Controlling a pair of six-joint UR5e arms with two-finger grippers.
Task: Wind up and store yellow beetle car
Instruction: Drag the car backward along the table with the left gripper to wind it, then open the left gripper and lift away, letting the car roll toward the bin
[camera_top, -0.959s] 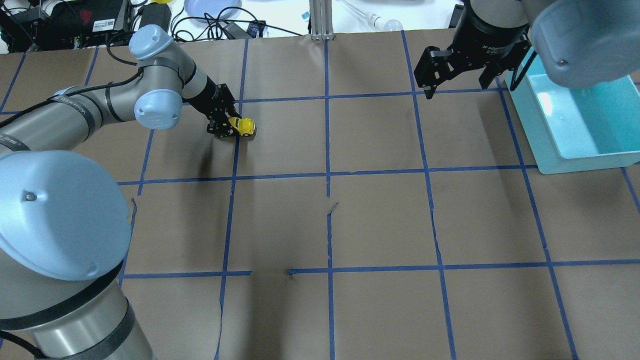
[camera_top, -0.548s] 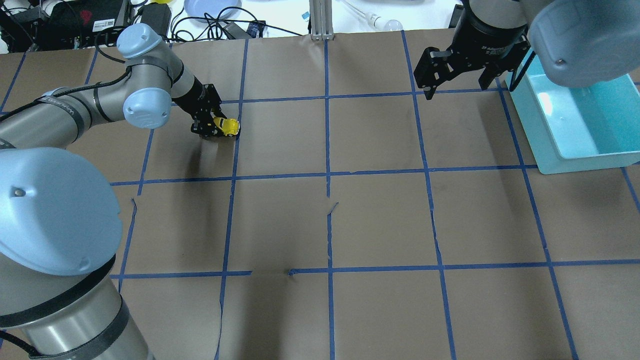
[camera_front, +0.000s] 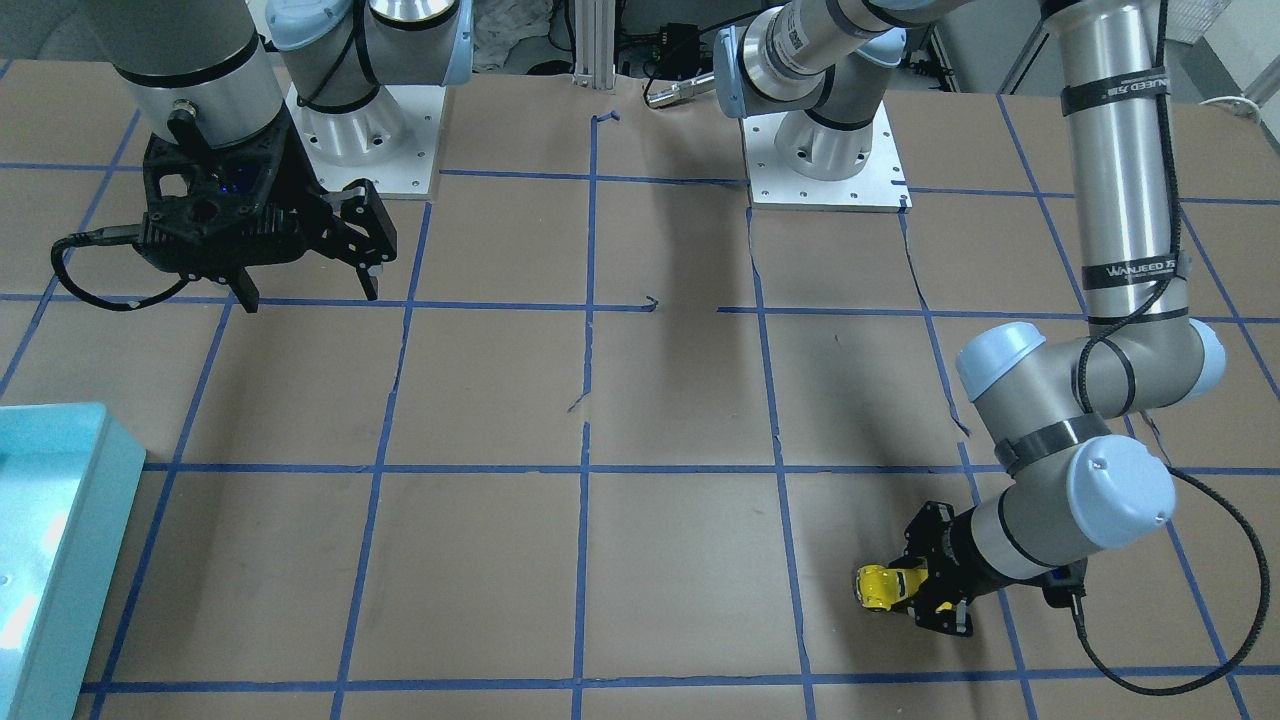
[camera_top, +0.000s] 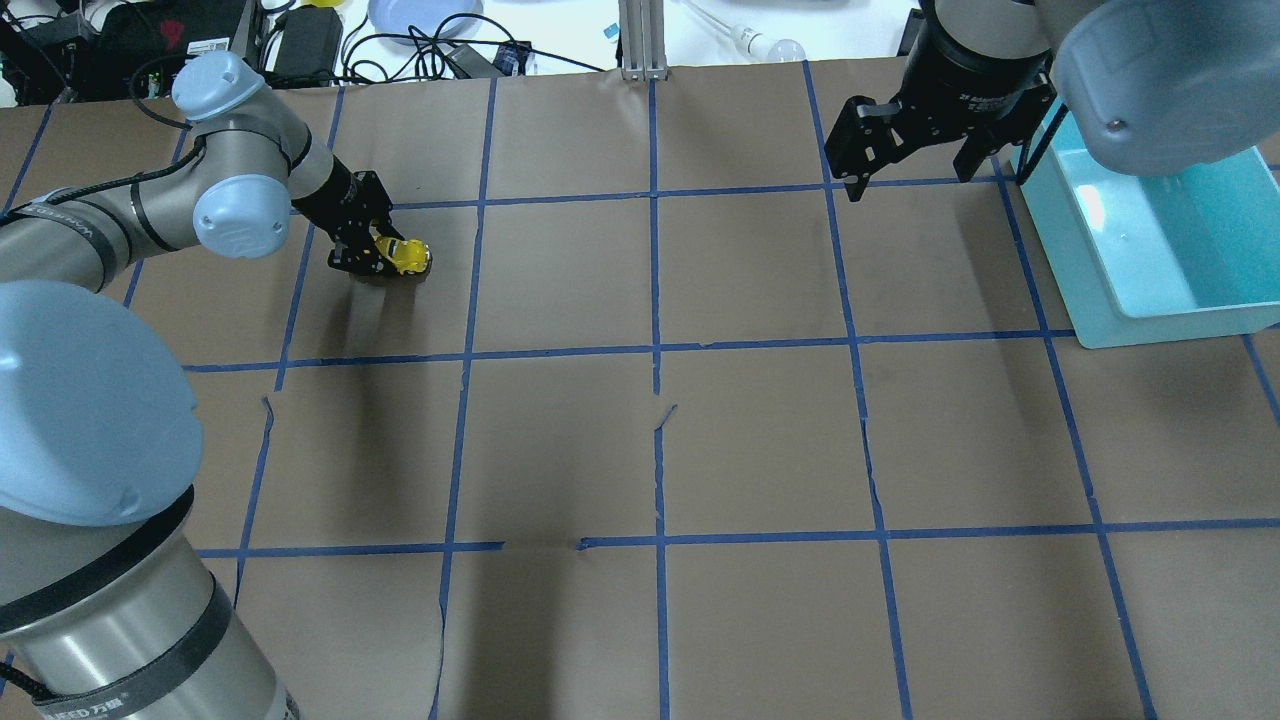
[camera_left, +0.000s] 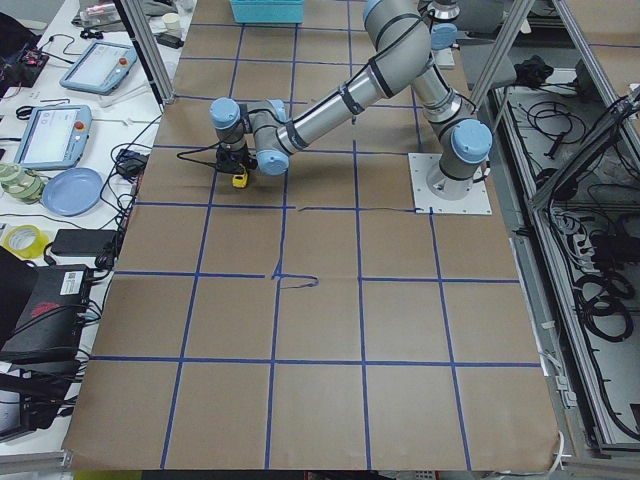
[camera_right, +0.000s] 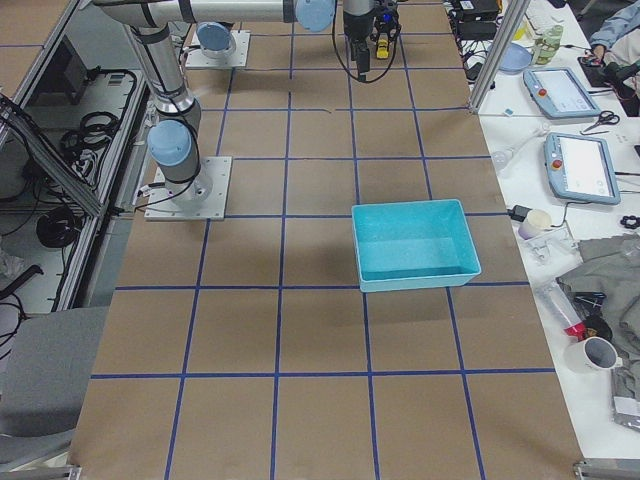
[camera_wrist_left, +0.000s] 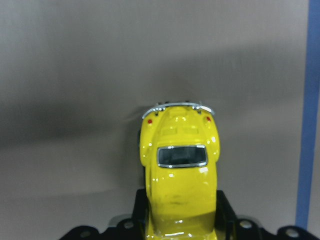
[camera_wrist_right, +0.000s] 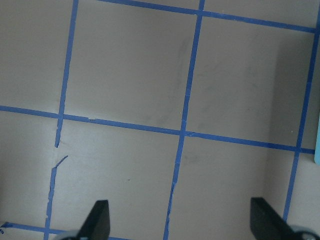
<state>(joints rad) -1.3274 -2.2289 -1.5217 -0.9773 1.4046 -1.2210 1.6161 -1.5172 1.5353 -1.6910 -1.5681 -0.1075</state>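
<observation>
The yellow beetle car (camera_top: 404, 256) rests low on the brown table, held by my left gripper (camera_top: 385, 258), which is shut on it. In the front-facing view the yellow beetle car (camera_front: 881, 585) sticks out of the left gripper (camera_front: 912, 588) toward the view's left. The left wrist view shows the car (camera_wrist_left: 180, 170) from above between the jaws. It also shows as a yellow spot in the left side view (camera_left: 239, 180). My right gripper (camera_top: 908, 150) hangs open and empty above the table, next to the teal bin (camera_top: 1150, 250); its fingertips (camera_wrist_right: 100, 220) stand wide apart.
The teal bin (camera_front: 50, 540) stands at the table's right end and holds nothing I can see; it also shows in the right side view (camera_right: 412, 243). Blue tape lines (camera_top: 655, 350) grid the brown table. Cables and devices (camera_top: 200, 40) lie beyond the far edge.
My left gripper has dragged the yellow car leftward along the table, a short way in the overhead view. The right arm has barely moved.
</observation>
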